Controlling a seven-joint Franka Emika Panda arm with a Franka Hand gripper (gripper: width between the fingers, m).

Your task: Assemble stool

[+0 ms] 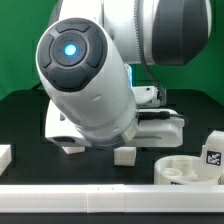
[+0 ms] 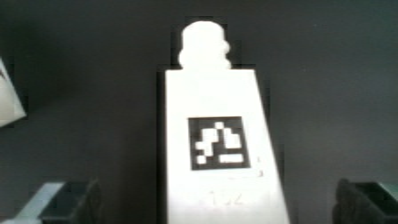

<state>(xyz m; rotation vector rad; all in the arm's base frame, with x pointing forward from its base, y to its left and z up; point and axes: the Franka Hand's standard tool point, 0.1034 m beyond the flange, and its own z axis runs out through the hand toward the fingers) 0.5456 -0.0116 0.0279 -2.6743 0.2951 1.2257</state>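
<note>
In the wrist view a white stool leg [image 2: 222, 120] lies on the black table, with a black-and-white tag on its upper face and a screw tip [image 2: 208, 45] at its far end. My gripper [image 2: 217, 205] is open and straddles the leg's near end. Its dark fingers [image 2: 63, 205] stand clear of the leg on both sides. In the exterior view the arm hides the fingertips and all but this leg's near end. The round seat disc [image 1: 188, 170] lies at the exterior view's lower right, with another tagged leg [image 1: 213, 150] behind it.
A plain white block sits on the black table in front of the arm, and one more [image 1: 4, 155] at the exterior view's left edge. A long white bar [image 1: 110, 190] runs along the front. A white part [image 2: 9, 95] shows at the wrist view's edge.
</note>
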